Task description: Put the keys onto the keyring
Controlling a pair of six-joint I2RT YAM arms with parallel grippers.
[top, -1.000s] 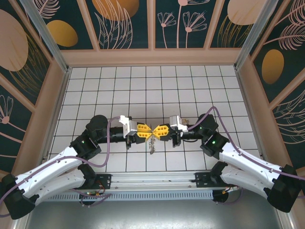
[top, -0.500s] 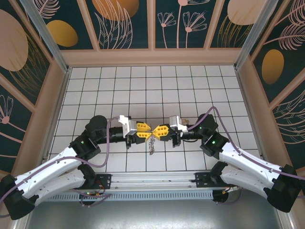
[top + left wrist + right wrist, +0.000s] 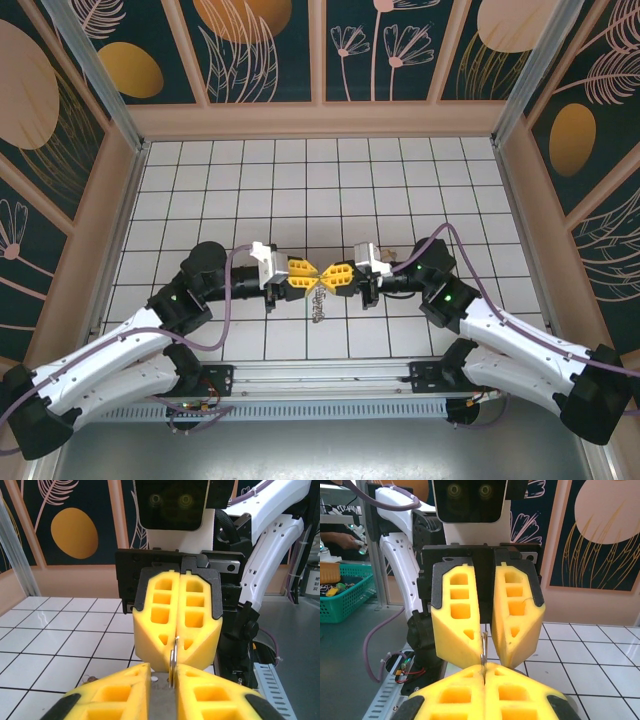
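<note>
Seen from above, the left gripper (image 3: 311, 275) and the right gripper (image 3: 329, 276) meet tip to tip above the white tiled floor (image 3: 250, 180), near its front edge. In the right wrist camera, the right gripper's yellow fingers are pressed together on a thin metal piece (image 3: 483, 647), which stands upright and is seen from its edge. I cannot tell if this piece is the key or a part of the ring. The piece reaches into the narrow gap between the left gripper's jaws, which stand a little apart; it lies close against one of them. Just below the meeting point a small dark cluster, the keyring (image 3: 318, 306) as it seems, shows against the tiles. Whether it hangs or lies on the floor I cannot tell.
</note>
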